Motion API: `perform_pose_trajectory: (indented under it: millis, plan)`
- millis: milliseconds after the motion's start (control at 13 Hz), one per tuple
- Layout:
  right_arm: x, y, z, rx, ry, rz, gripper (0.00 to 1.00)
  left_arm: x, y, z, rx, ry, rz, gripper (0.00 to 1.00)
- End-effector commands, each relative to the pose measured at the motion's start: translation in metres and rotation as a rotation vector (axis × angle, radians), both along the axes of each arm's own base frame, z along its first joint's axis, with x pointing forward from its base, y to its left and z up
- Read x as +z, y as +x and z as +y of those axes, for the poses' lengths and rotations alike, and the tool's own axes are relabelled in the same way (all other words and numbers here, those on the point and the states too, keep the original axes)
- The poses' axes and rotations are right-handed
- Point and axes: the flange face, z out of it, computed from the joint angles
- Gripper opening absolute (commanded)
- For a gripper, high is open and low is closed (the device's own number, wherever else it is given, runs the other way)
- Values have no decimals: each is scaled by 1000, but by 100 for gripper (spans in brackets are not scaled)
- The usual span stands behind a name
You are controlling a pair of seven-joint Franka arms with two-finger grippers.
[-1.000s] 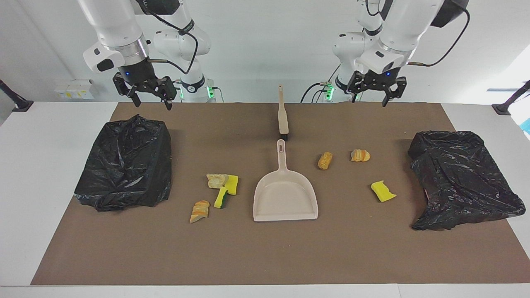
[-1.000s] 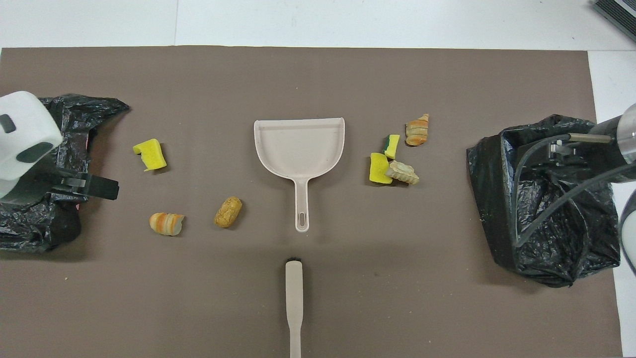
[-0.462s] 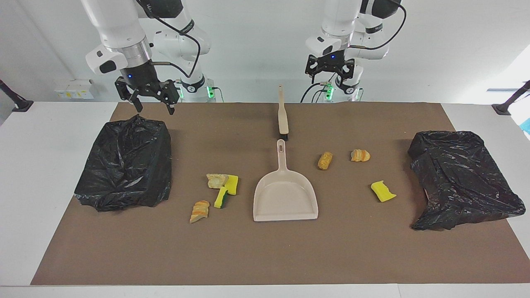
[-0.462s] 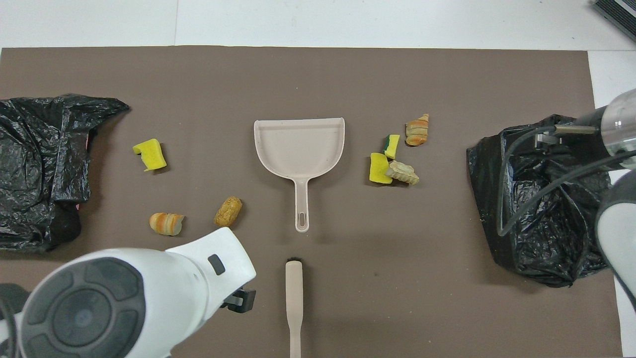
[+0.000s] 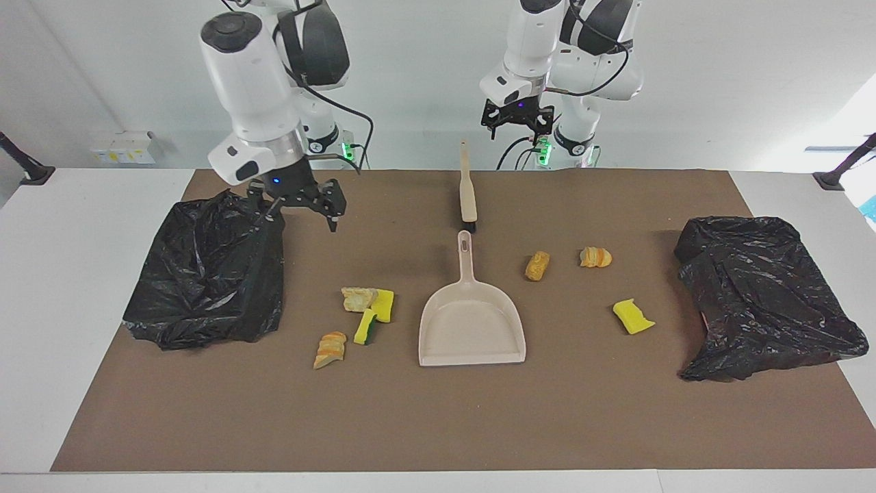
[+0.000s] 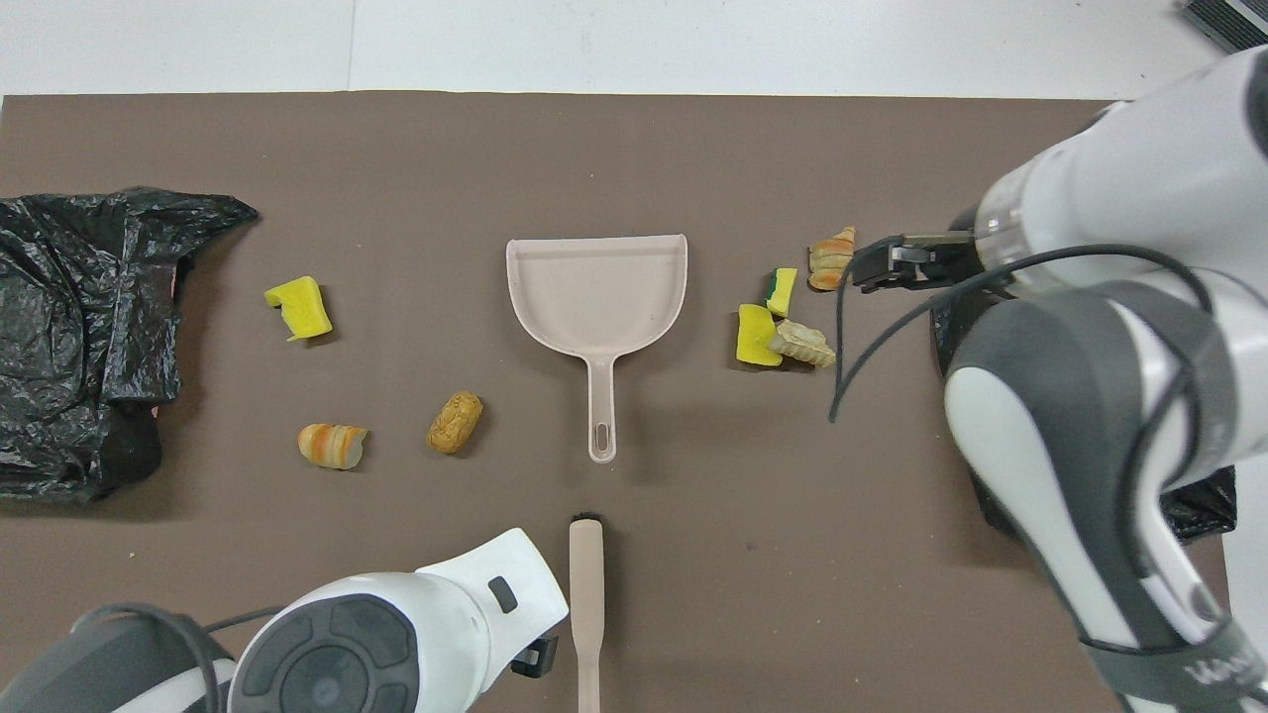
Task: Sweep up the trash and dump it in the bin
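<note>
The left end effector [image 5: 517, 122] now hangs open and empty high above the tabletop, beside the handle end of the brush [image 5: 467, 183], having swung in from the left arm's end of the tabletop over the last second. The right end effector [image 5: 300, 200], also open and empty, has moved from above the black bin bag [image 5: 209, 274] at the right arm's end toward the middle, and now hangs beside that bag's inner edge.

Nothing on the tabletop [image 5: 438, 424] has shifted. The dustpan [image 5: 472, 322] lies flat in the middle, its handle toward the brush. The trash is unswept:
- four pieces [image 5: 359, 318] between the dustpan and that bag;
- three pieces [image 5: 595, 257] toward the second bin bag [image 5: 759, 294].

Judgement: the approach phase is under way; the left arm appears set to take the brush first.
</note>
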Motion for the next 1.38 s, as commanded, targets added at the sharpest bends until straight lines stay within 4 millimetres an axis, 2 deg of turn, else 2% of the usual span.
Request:
perform_pose_trajectory:
  millis: [0, 231, 308, 462, 538, 692, 769, 846, 1000, 1308]
  plan:
    - [-28, 8, 55, -17, 13, -4, 100, -29, -24, -5, 10, -22, -20, 100]
    - [-64, 7, 121, 14, 30, -5, 100, -63, -46, -21, 15, -23, -37, 100]
    - [-76, 5, 141, 27, 35, -2, 100, -83, -56, -29, 18, -31, -52, 100]
    - [-95, 5, 164, 29, 40, 4, 100, -117, -77, -42, 27, -49, -79, 100]
    - [-105, 3, 180, 41, 46, 2, 100, -123, -79, -42, 36, -58, -90, 100]
    - [-124, 3, 203, 57, 52, 6, 100, -141, -98, -59, 24, -42, -72, 100]
    - [-135, 1, 216, 62, 56, 7, 100, -156, -101, -62, 42, -48, -77, 100]
    - [-143, -2, 224, 54, 61, 11, 100, -167, -109, -69, 46, -57, -82, 100]
    - [-150, -15, 243, 78, 65, 18, 100, -172, -113, -72, 53, -58, -83, 100]
    - [-181, -39, 246, 105, 57, 41, 100, -176, -117, -71, 110, -34, -74, 99]
